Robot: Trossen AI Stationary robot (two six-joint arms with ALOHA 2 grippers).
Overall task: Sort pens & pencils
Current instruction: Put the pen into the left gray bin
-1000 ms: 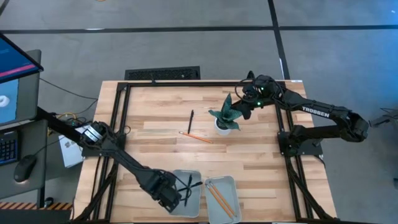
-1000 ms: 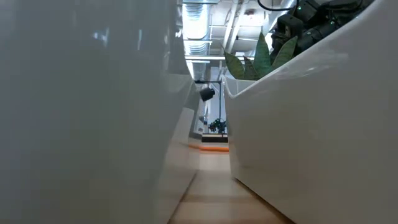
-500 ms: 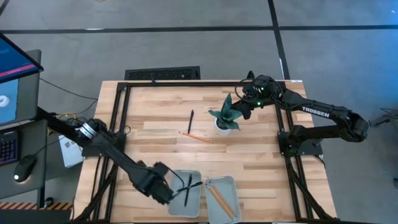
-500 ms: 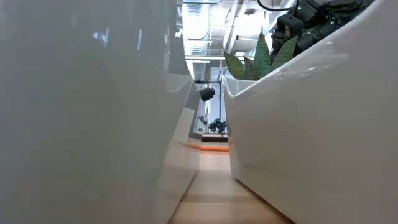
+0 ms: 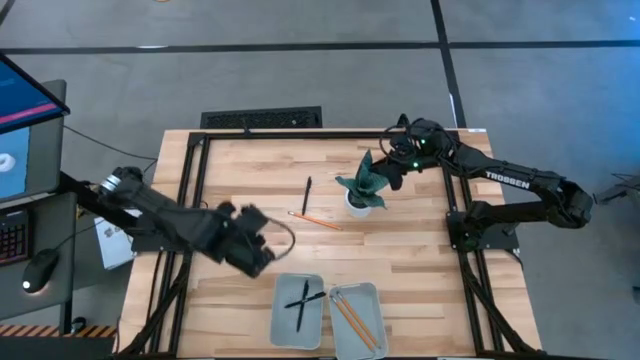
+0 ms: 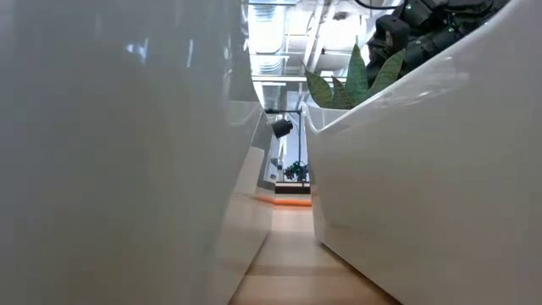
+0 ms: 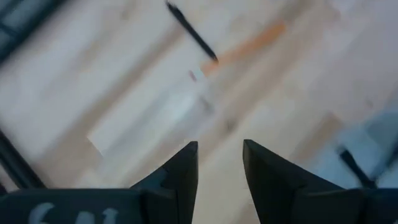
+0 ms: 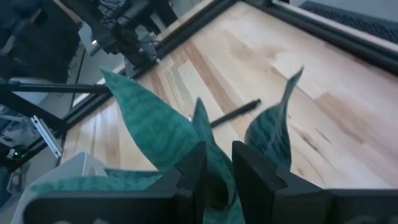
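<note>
Hovering left gripper (image 5: 262, 243) over bench (image 5: 250, 180), fingers (image 7: 180, 171) spread, empty. Sitting mid-bench: one pen (image 5: 307, 194), one pencil (image 5: 315, 220), nearly touching — risking grabbing both. Parking right gripper (image 5: 392, 172), fingers slightly apart, beside plant (image 5: 362, 185).

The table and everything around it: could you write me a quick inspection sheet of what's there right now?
Surface: wooden table, black frame.
Job's things: two pens crossed in left tray; two pencils in right tray; one pen and one pencil loose mid-table.
Clutter: potted plant.
Grippers: left tool open, empty, above the table; right tool open beside plant.
Cables: wires by left arm's base.
Surroundings: monitor, keyboard, mouse at left.
</note>
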